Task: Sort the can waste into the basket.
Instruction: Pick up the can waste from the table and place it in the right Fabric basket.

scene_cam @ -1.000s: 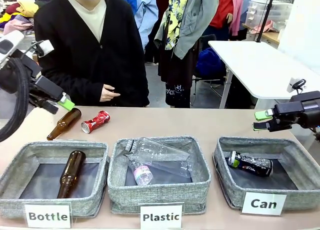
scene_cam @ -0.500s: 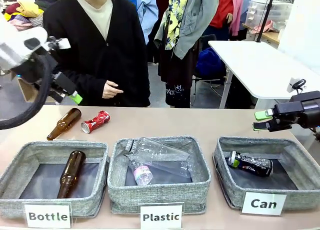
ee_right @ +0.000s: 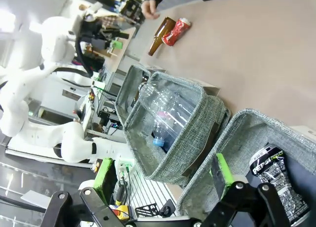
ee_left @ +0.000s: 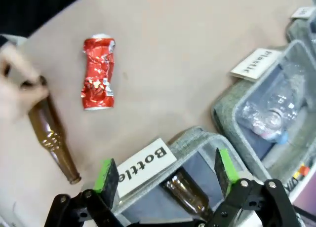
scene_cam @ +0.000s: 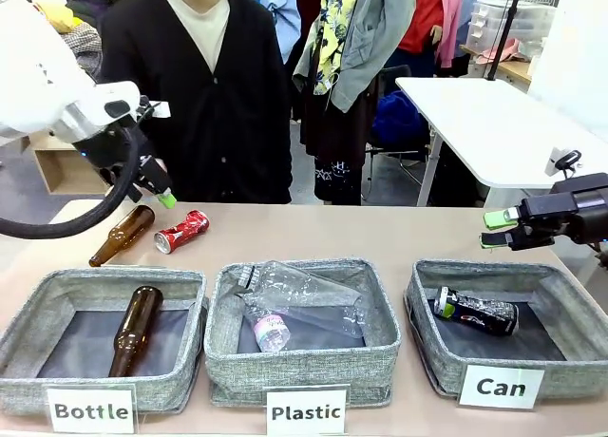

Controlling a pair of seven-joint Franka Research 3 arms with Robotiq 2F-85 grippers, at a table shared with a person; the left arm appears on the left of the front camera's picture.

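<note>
At the far left, the left gripper (scene_cam: 163, 196) hangs in the air above the back of the table (scene_cam: 332, 233), in front of the person in the dark cardigan (scene_cam: 204, 95). Seen from the left wrist, its green pads stand wide apart with nothing between them. Below it a loose brown bottle (scene_cam: 122, 235) lies on its side on the bare tabletop, and in the left wrist view a person's hand (ee_left: 14, 88) is at that bottle's thick end. Just to the right lies the crushed red can (scene_cam: 181, 231), also on the tabletop, close to the bottle but apart from it and outside every basket. Three grey woven baskets stand in a row along the near edge. The left basket (scene_cam: 104, 277), with a label reading "Bottle" (scene_cam: 90, 410), holds one brown glass bottle (scene_cam: 133, 328) lying lengthwise on its dark floor. The middle basket (scene_cam: 304, 361), with a label reading "Plastic" (scene_cam: 306, 413), holds crumpled clear plastic bottles (scene_cam: 299, 299), one leaning over its back left corner. The "Can" basket (scene_cam: 427, 342) on the right holds the black can (scene_cam: 475, 312), lying on its side on the dark floor near the back wall, its silver end pointing left. Above the far right corner of that basket, the right gripper (scene_cam: 498, 229) points left, level with the table. Its fingers are parted and empty, as the right wrist view shows.
</note>
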